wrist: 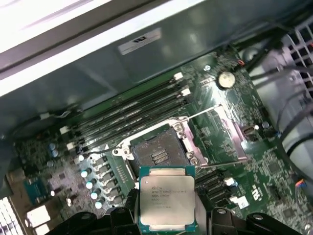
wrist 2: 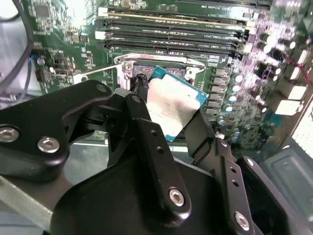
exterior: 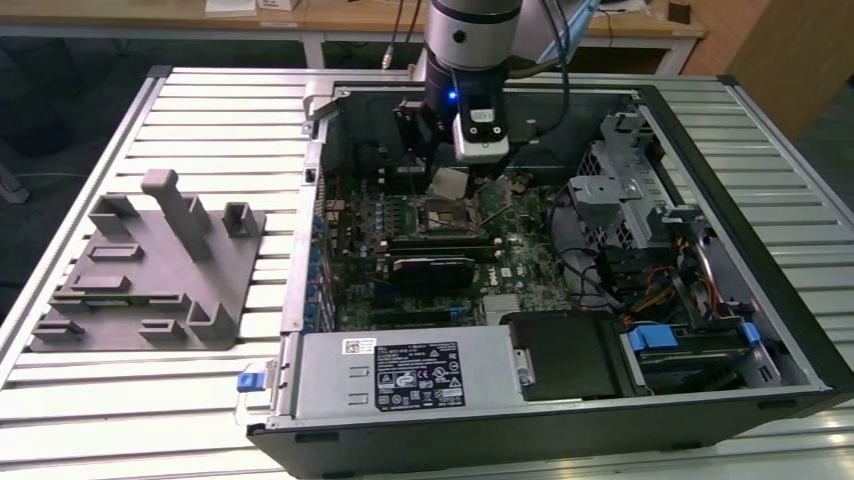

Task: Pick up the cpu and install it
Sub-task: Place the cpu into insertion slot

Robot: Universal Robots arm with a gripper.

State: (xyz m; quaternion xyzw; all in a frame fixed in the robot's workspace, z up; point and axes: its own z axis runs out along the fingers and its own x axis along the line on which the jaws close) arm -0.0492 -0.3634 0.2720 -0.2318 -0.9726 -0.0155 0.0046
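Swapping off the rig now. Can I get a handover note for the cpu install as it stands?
Pincer: shut on the cpu, gripping two opposite edges.
Cpu: held in the air inside the open computer case, close to the socket but not touching it.
Socket: open and empty, with its contacts showing in the first wrist view.
Done: the cpu is picked up and brought to the motherboard.
Left: the cpu is not yet seated in the socket.
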